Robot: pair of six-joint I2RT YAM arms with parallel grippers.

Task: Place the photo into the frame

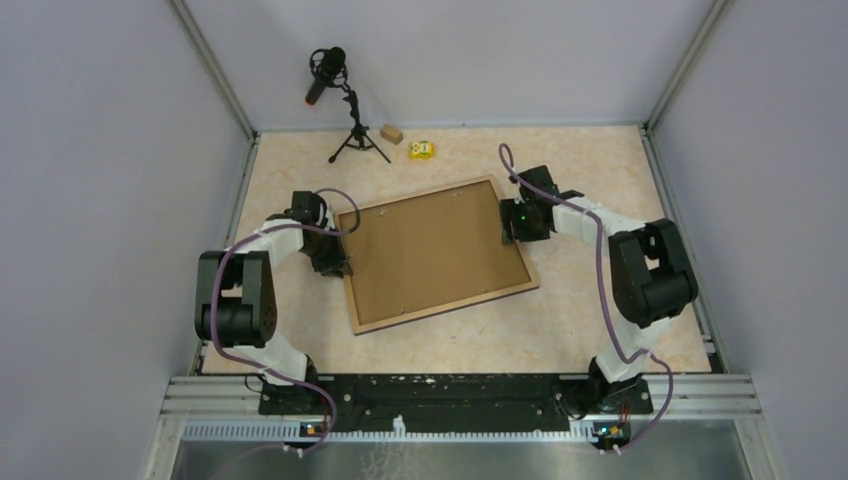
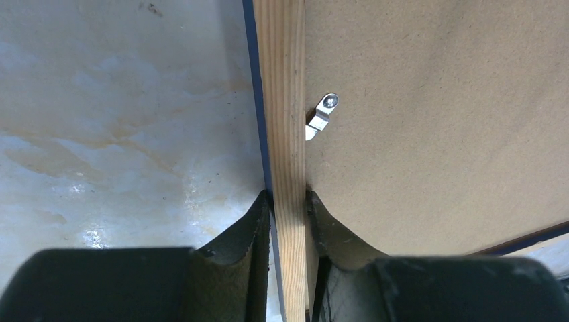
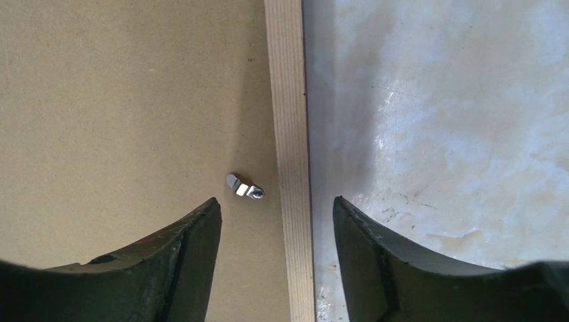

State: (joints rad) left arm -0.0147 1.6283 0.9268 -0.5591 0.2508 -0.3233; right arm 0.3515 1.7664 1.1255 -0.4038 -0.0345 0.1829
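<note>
The left gripper (image 2: 287, 198) is clamped on the left rail of the frame (image 2: 282, 100), which lies back-up at mid-table (image 1: 600, 180) with the backing board (image 1: 430, 250) seated in it. The photo is not seen. The right gripper (image 3: 276, 201) is held spread astride the right rail, gripping nothing. If the frame were lifted by one rail, it could be twisted and the board dislodged, as the right-hand clip (image 3: 245, 188) appears swung clear.

You can't see what lies under the board (image 1: 430, 250); the frame (image 1: 445, 308) is face down, front hidden. Wrist views crop it to one rail. Left gripper (image 2: 288, 215) and right gripper (image 3: 276, 221): fingers cut at the bottom edge, fingertips covered by the wrists from the top. Yellow item (image 1: 421, 149): markings too small.
</note>
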